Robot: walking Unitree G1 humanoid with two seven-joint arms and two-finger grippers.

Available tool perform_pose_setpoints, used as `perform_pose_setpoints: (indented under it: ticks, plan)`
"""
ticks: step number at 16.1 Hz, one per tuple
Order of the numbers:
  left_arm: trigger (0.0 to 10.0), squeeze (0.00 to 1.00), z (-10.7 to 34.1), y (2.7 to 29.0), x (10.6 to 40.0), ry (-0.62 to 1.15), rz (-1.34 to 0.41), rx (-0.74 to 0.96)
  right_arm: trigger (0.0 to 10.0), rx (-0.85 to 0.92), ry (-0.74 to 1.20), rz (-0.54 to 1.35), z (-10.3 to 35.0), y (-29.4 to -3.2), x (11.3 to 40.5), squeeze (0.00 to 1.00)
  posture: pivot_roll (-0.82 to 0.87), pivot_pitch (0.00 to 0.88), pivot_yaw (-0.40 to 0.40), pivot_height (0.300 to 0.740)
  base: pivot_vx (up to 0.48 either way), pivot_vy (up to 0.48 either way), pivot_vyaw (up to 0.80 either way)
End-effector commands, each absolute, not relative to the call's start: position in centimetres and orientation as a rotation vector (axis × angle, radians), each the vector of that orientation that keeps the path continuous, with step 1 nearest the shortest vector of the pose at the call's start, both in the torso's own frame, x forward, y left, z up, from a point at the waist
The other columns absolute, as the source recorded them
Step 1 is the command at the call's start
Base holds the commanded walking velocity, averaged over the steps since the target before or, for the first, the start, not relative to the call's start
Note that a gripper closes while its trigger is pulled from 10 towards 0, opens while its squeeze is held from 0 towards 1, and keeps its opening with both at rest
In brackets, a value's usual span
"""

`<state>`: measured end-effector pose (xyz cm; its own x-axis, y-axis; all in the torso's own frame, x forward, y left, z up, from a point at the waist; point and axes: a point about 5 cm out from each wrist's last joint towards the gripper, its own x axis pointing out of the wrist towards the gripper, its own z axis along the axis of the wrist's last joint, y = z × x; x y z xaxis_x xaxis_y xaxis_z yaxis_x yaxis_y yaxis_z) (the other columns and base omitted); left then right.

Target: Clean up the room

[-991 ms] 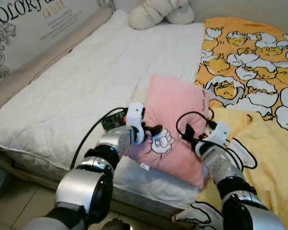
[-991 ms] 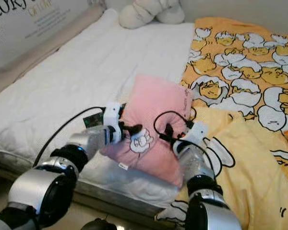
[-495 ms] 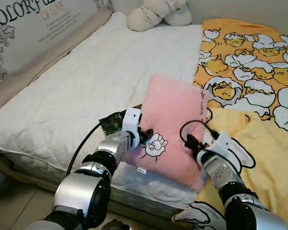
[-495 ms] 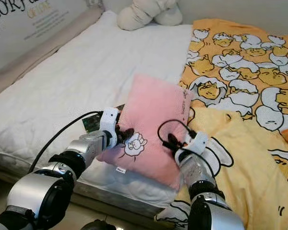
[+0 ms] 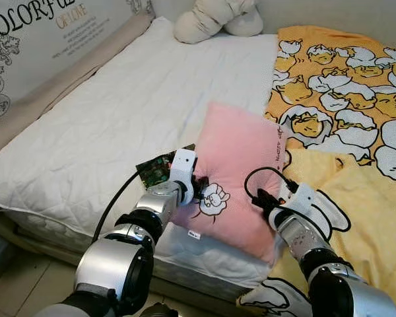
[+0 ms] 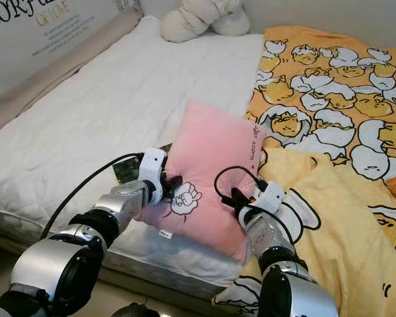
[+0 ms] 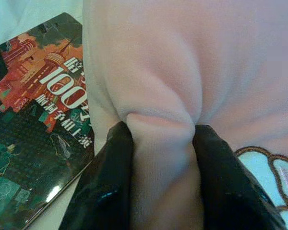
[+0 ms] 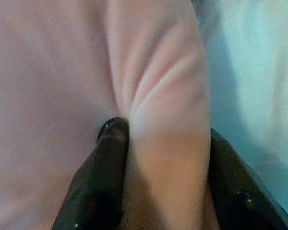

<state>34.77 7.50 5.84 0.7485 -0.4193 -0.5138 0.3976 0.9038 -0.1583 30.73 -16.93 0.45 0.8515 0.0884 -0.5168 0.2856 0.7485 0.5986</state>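
Note:
A pink pillow with a small white cartoon patch lies near the front edge of the bed, between the white mattress pad and the yellow blanket. My left gripper is shut on the pillow's left edge; in the left wrist view a fold of pink fabric is pinched between the black fingers. At the pillow's right edge my right gripper is shut too, its fingers squeezing a pink fold. A book with a city cover lies partly under the pillow.
A white quilted mattress pad covers the bed's left side. A yellow duck-print blanket covers the right. A cream plush toy sits at the head. A printed board runs along the left. Tiled floor lies below.
The pillow and both grippers have shifted a little back toward the bed's front edge over the last second. Both grippers have kept their hold.

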Motion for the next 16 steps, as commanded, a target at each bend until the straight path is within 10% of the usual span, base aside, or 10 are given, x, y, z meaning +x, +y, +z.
perform_pose_setpoints:
  ticks: [1, 16]
  plan:
    - [0.0, 0.00, 5.9, 7.5, 34.8, 0.571, -0.453, -0.050, 0.0, 0.720, 0.614, -0.101, -0.4, -16.0, 30.1, 0.00, 0.04, 0.000, 0.047, 0.740, 0.000, 0.000, 0.00]
    - [0.0, 0.00, 12.2, 6.2, 37.9, 0.308, -0.582, -0.027, 0.0, 0.702, 0.346, -0.083, 4.9, -18.1, 34.1, 0.00, 0.01, 0.000, 0.058, 0.740, 0.000, 0.000, 0.00]
